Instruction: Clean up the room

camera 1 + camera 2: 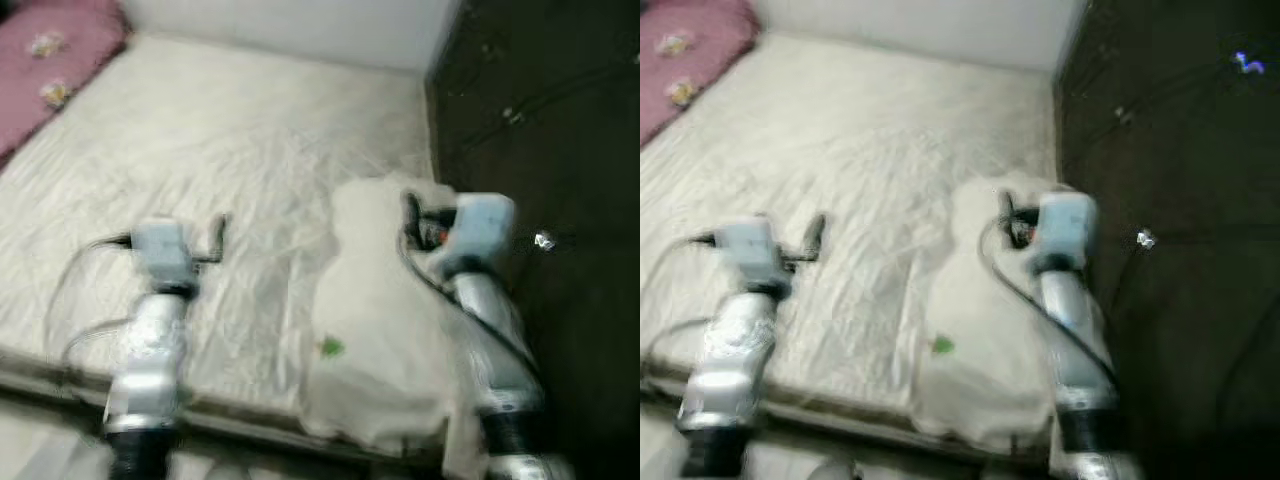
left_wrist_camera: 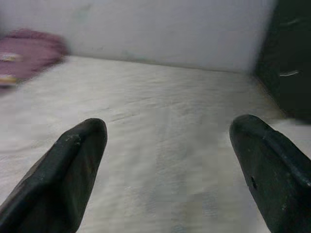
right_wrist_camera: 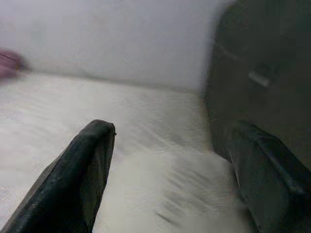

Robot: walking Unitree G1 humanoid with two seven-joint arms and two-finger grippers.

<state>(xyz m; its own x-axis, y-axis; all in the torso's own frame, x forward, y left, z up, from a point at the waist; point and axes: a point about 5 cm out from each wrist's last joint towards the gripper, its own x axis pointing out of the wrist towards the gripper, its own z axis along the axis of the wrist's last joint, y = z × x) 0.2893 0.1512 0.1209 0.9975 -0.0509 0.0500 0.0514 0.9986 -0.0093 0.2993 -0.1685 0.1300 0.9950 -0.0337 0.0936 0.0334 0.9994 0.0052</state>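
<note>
A bed (image 1: 200,170) with a pale wrinkled sheet took up most of the blurred head views, its far edge against a white wall (image 1: 300,25) and its right edge beside dark furniture (image 1: 560,150). A pink pillow (image 1: 50,50) lay at the bed's far left corner. A cream cloth (image 1: 380,340) with a small green mark sat heaped at the near right corner, draping over the near edge. No writing could be read. The left gripper (image 2: 167,160) hovered over the sheet near the near edge, fingers spread wide and empty. The right gripper (image 3: 172,170) hovered over the cloth, fingers likewise apart, holding nothing.
</note>
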